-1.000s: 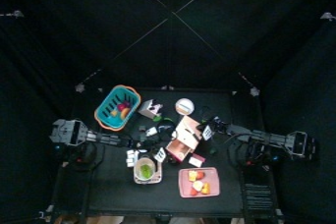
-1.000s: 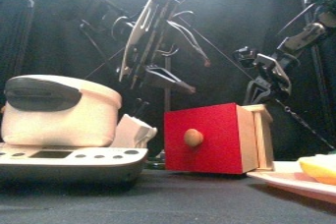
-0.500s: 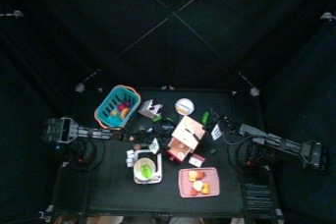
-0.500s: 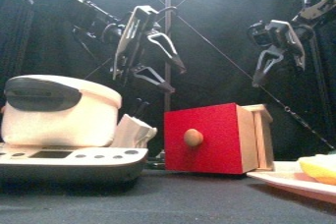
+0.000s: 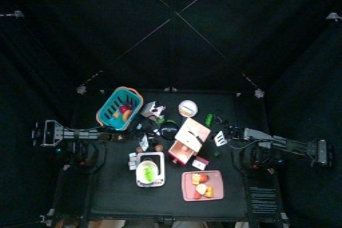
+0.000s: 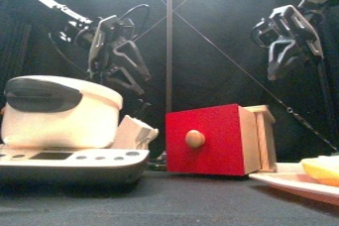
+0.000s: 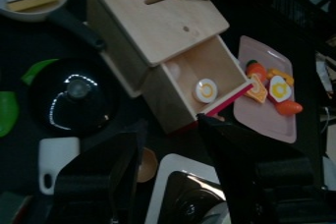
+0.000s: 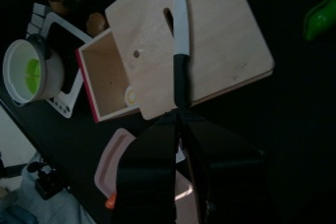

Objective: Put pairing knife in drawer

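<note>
Black matte jaws of my right gripper (image 8: 184,149) stand partly open around nothing, hovering just off the butt of the paring knife (image 8: 178,41).

1. Knife: smooth black handle, slim pointed steel blade, lying flat on top of the pale wooden drawer box (image 8: 197,41), not in the drawer.
2. Drawer (image 7: 203,81): pulled open, red square front with a round knob (image 6: 195,139), bare plywood sides.
3. My left gripper (image 7: 171,169): raised above the table; its jaws stand wide open.
4. Pink plate (image 7: 269,105): flat, holding fried-egg shapes.
5. White appliance (image 6: 59,111): rounded, glossy, dark handle.
</note>
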